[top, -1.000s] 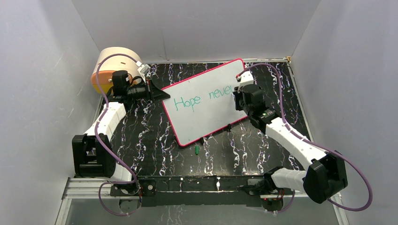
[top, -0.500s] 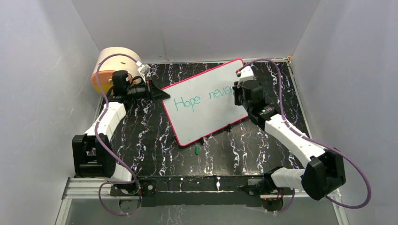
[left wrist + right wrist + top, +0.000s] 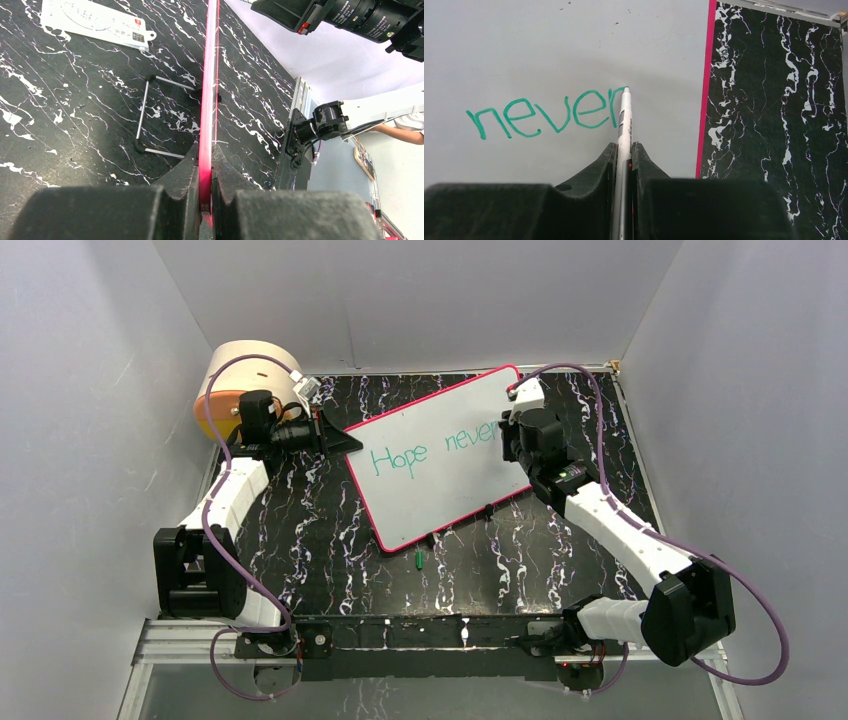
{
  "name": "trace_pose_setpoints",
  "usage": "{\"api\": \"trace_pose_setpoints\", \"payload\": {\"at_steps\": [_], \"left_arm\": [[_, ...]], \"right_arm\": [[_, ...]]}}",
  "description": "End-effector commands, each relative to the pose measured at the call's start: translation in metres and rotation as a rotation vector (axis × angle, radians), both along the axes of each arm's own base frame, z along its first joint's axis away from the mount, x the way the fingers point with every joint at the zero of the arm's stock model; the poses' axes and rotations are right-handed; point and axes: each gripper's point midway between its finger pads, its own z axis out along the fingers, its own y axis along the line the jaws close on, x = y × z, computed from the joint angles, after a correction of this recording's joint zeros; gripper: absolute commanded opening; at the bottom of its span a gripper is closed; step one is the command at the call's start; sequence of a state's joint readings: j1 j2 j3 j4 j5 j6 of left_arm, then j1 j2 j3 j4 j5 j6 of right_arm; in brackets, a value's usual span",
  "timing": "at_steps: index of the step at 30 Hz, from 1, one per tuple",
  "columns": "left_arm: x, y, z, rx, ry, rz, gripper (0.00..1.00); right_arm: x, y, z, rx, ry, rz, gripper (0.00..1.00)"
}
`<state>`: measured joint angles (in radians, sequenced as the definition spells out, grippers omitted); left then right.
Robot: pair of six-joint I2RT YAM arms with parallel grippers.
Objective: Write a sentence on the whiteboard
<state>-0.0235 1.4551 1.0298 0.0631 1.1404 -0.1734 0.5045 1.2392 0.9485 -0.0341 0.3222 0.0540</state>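
The whiteboard [image 3: 440, 502] is a large flat white rectangle with a thin pink-red rim and rounded corners. It sits askew on the black marbled counter [image 3: 320, 520], its long sides running from near-left to far-right. The sentence [image 3: 432, 447] is teal-green handwriting in a single line along the far half of the board, reading "Hope never". Close up, the sentence [image 3: 544, 116] shows "never" in lower case, its last letter near the right-hand rim
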Motion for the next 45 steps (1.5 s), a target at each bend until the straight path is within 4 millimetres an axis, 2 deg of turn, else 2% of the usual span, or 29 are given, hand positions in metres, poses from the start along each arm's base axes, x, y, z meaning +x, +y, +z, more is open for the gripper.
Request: {"api": "trace_pose_setpoints", "payload": {"at_steps": [1,6,11,20,24,33,45], "left_arm": [[-0.001,-0.004,-0.049,0.119,0.066,0.031,0.00],[0.000,-0.003,-0.049,0.123,0.069,0.039,0.00],[0.000,-0.003,-0.048,0.124,0.068,0.042,0.00],[0.001,-0.002,-0.049,0.130,0.066,0.049,0.00],[0.003,-0.001,-0.051,0.137,0.068,0.057,0.00],[0.003,0.000,-0.048,0.142,0.054,0.068,0.00],[0.004,0.001,-0.047,0.148,0.049,0.078,0.00]], "right_arm": [[0.009,-0.003,0.030,0.038,-0.078,-0.033,0.00],[0.002,-0.010,0.035,0.028,-0.069,-0.053,0.00],[-0.008,-0.013,0.050,0.048,-0.086,-0.045,0.00],[-0.027,-0.003,0.058,0.071,-0.076,-0.002,0.00],[-0.039,0.009,0.056,0.080,-0.067,0.021,0.00],[-0.074,0.059,0.044,0.044,-0.059,0.094,0.00],[-0.115,0.100,0.024,0.038,-0.034,0.159,0.00]]}}
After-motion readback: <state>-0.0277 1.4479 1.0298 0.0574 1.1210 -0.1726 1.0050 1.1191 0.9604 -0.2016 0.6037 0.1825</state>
